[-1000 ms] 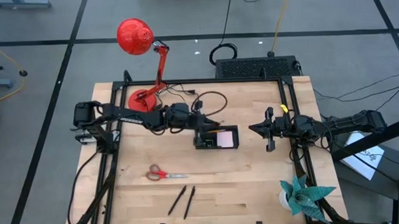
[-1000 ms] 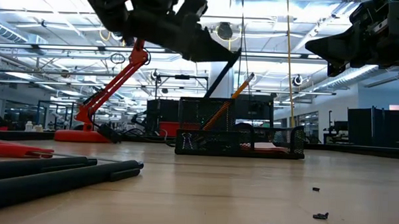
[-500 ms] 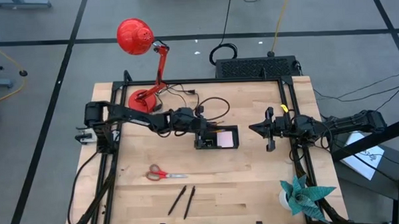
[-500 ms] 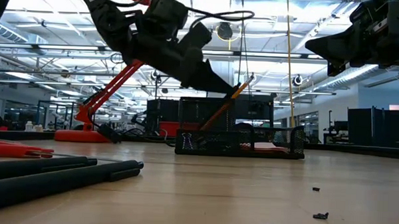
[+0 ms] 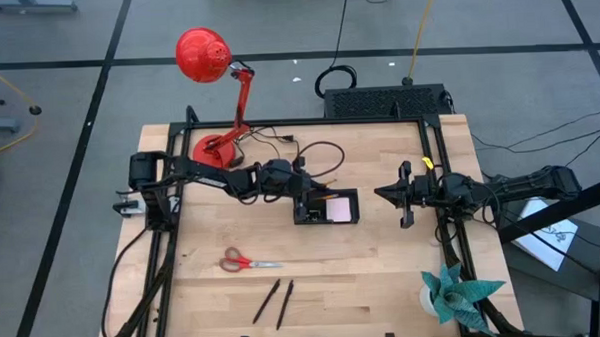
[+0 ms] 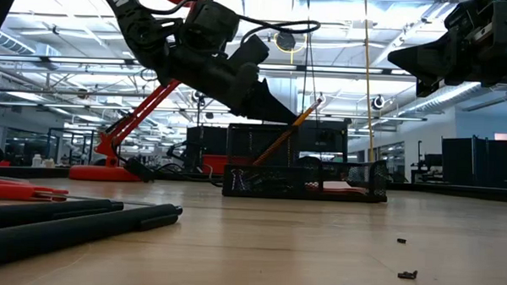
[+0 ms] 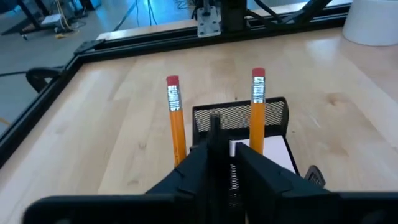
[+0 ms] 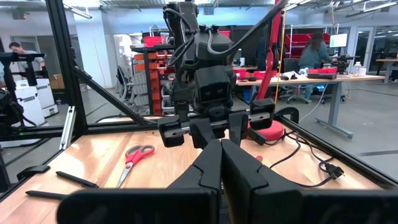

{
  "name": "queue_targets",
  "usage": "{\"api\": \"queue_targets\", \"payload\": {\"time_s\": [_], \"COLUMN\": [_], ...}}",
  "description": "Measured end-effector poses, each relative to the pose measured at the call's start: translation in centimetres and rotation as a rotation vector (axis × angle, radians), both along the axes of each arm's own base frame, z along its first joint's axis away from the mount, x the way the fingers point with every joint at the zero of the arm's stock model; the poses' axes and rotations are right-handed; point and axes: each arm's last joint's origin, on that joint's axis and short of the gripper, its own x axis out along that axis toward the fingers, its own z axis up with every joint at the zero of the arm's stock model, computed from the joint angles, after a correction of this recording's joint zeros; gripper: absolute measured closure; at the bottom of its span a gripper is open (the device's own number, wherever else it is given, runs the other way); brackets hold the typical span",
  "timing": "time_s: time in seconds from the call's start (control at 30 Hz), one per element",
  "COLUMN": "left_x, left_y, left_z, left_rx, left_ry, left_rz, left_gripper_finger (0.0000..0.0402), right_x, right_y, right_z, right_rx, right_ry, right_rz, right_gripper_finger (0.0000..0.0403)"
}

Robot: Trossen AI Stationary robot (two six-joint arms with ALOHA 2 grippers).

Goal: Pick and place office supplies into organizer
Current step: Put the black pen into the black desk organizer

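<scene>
Wooden tabletop (image 5: 364,276) framed by black rails is carrying the whole scene, with the black mesh organizer (image 5: 326,208) near its centre serving as landmark. Left gripper (image 5: 303,191) is hovering at the organizer's left end, its fingers set a little apart around a dark pen (image 7: 214,143), though actual contact cannot be confirmed. Two orange pencils (image 7: 176,118) are standing tilted in the organizer, eraser ends up, one on each side of that gripper's tip, and a pale sticky-note pad (image 5: 336,206) is lying in the compartment to their right. Right gripper (image 5: 405,194) is waiting to the right of the organizer, well apart from it, fingers pressed together on nothing. Red-handled scissors (image 5: 245,260) are lying in front of the organizer toward the left, and two black pens (image 5: 277,300) are lying farther forward still. Red desk lamp (image 5: 213,91) is standing behind the organizer to the left; a teal paper plant (image 5: 454,291) is sitting at the front right corner.
</scene>
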Motion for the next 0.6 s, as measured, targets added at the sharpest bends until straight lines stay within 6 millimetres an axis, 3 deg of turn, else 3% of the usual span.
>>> {"api": "queue_targets", "payload": {"time_s": [0.33, 0.47, 0.6], "left_x": [-0.1, -0.9, -3.1], "left_y": [-0.2, -1.1, -3.2], "left_z": [0.5, 3.3, 7.3], "left_rx": [0.037, 0.106, 0.147], "left_ry": [-0.007, -0.043, 0.049], "left_rz": [-0.017, -0.028, 0.096], "left_gripper_finger": [0.0231, 0.0228, 0.0233], "right_x": [0.0, 0.0, 0.0], "right_y": [0.0, 0.0, 0.0], "right_z": [0.0, 0.0, -0.1], "right_rx": [0.000, 0.000, -0.001], "right_ry": [0.000, 0.001, 0.011], "right_rz": [0.002, 0.002, 0.002], "right_gripper_finger": [0.0399, 0.0399, 0.0399]}}
